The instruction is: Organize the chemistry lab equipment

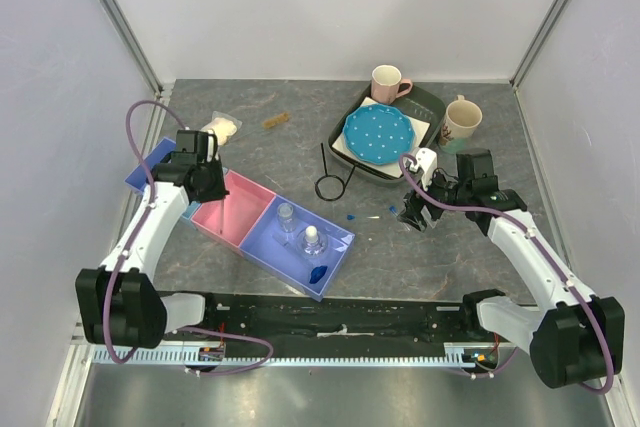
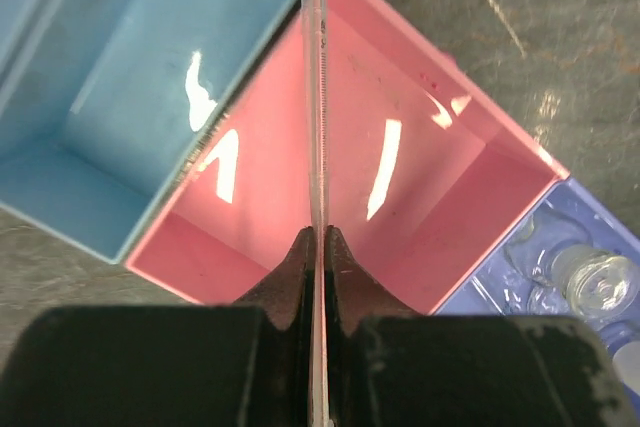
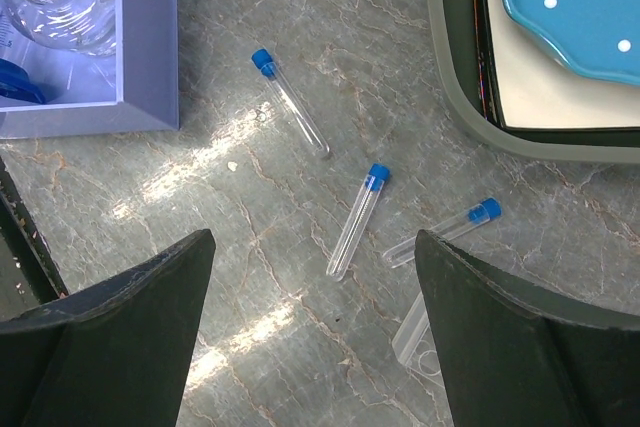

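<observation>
My left gripper (image 1: pixel 205 179) is shut on a thin clear stick (image 2: pixel 316 97) and holds it over the pink compartment (image 2: pixel 440 177). My right gripper (image 1: pixel 415 212) is open and hovers above three blue-capped tubes (image 3: pixel 358 219) lying loose on the table. A corner of the clear tube rack (image 3: pixel 420 342) lies beside the right finger. Two clear bottles (image 1: pixel 287 215) and a blue hexagonal piece (image 1: pixel 317 273) sit in the purple compartment (image 1: pixel 335 247). The black wire ring (image 1: pixel 330 185) lies on the table. A bag of white wads (image 1: pixel 222 128) lies at the back left.
A four-part bin, dark blue (image 1: pixel 145 169), light blue, pink (image 1: pixel 228 212) and purple, lies diagonally at the left. A dark tray (image 1: pixel 352 117) holds the blue dotted plate (image 1: pixel 377 134). Two mugs (image 1: pixel 388 82) stand at the back right. A small brown piece (image 1: pixel 276 121) lies near the back.
</observation>
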